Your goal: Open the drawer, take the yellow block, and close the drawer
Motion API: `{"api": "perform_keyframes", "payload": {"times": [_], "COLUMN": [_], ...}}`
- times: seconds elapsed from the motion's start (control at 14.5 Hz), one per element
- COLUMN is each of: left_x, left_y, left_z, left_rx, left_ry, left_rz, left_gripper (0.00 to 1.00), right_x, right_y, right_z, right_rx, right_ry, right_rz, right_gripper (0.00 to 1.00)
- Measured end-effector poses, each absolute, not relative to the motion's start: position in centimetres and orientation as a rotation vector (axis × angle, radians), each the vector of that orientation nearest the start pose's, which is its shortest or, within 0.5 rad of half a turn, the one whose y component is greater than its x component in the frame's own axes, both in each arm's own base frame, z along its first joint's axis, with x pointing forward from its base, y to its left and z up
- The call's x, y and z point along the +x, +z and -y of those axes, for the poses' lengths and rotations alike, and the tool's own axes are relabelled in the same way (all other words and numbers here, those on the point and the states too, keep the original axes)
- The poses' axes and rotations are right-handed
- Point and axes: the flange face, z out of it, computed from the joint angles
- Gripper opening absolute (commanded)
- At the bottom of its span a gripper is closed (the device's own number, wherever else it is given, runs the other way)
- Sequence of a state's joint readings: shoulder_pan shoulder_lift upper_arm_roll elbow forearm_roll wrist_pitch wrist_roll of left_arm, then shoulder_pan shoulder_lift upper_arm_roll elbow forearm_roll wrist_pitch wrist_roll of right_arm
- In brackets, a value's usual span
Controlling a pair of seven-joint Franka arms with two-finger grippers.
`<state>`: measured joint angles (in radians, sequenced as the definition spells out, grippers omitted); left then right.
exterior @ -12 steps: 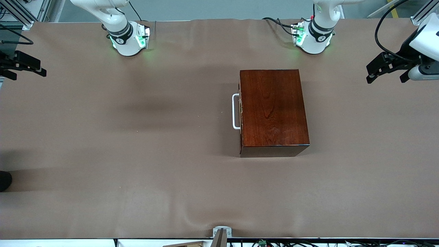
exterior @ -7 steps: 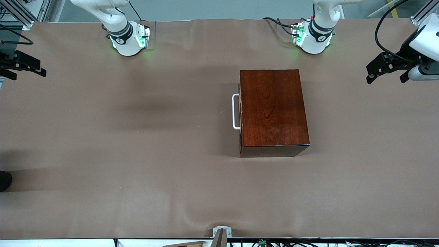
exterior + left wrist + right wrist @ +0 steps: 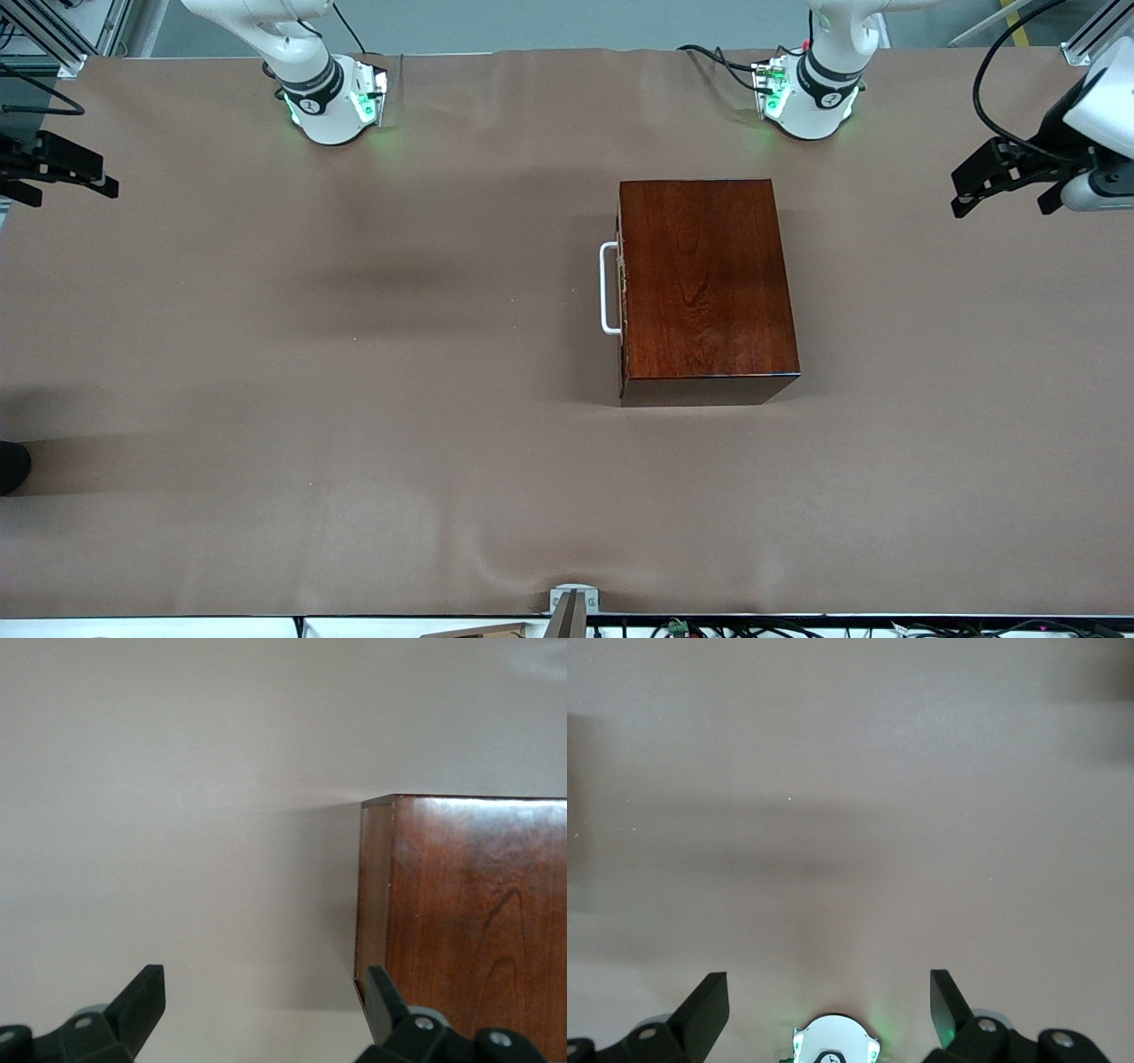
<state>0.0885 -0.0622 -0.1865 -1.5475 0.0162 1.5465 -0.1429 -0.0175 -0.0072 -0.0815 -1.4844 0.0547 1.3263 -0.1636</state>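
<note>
- The drawer is fully shut inside the mahogany box, which sits on the desk toward my left arm's end; nothing of the task is done yet, so opening it is the step in hand.
- I cannot see the yellow block anywhere; I judge it lies inside the drawer, hidden until the tray slides out.
- The white handle stands out from the drawer front, which faces my right arm's end of the desk, with bare desk in front of it to pull into.
- My left gripper hangs in the air over the desk's edge at the left arm's end, its jaws spread wide and holding nothing; its wrist view shows a corner of the box below.
- My right gripper hangs over the desk's edge at the right arm's end, well apart from the box, jaws also spread wide and empty; its wrist view shows bare desk and a white arm base.
- To do this well, I would bring my right gripper to the handle, since the front faces that way, and close the jaws across the bar's straight middle, not at its ends.
- I would pull straight along the drawer's slide; a skewed pull could jam the tray or drag the whole box.
- My left gripper could steady the box from above if it starts to slip.
</note>
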Motion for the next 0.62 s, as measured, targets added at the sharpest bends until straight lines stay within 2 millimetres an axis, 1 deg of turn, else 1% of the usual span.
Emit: {"api": "perform_keyframes", "payload": {"times": [0.07,0.14,0.21,0.28,0.41,0.62], "left_x": [53.0,53.0,52.9,52.6,52.2,52.2], "left_y": [66.6,66.6,66.6,66.5,65.8,63.2], "left_z": [5.3,5.7,6.9,8.9,13.2,18.4], "left_rx": [-3.119,-3.118,-3.117,-3.117,-3.118,-3.110], "left_ry": [-0.098,-0.099,-0.099,-0.098,-0.081,-0.015], "left_rz": [0.100,0.141,0.184,0.206,0.183,0.097], "left_gripper": [1.00,1.00,1.00,1.00,1.00,1.00], "right_x": [52.4,52.4,52.4,52.3,52.3,52.4], "right_y": [64.9,64.9,64.9,64.9,64.9,64.9], "right_z": [4.5,4.6,4.6,4.7,4.8,4.7], "right_rx": [-3.058,-3.058,-3.058,-3.057,-3.057,-3.058], "right_ry": [0.219,0.220,0.221,0.221,0.221,0.214], "right_rz": [0.113,0.112,0.110,0.108,0.107,0.107], "right_gripper": [1.00,1.00,1.00,1.00,1.00,1.00]}}
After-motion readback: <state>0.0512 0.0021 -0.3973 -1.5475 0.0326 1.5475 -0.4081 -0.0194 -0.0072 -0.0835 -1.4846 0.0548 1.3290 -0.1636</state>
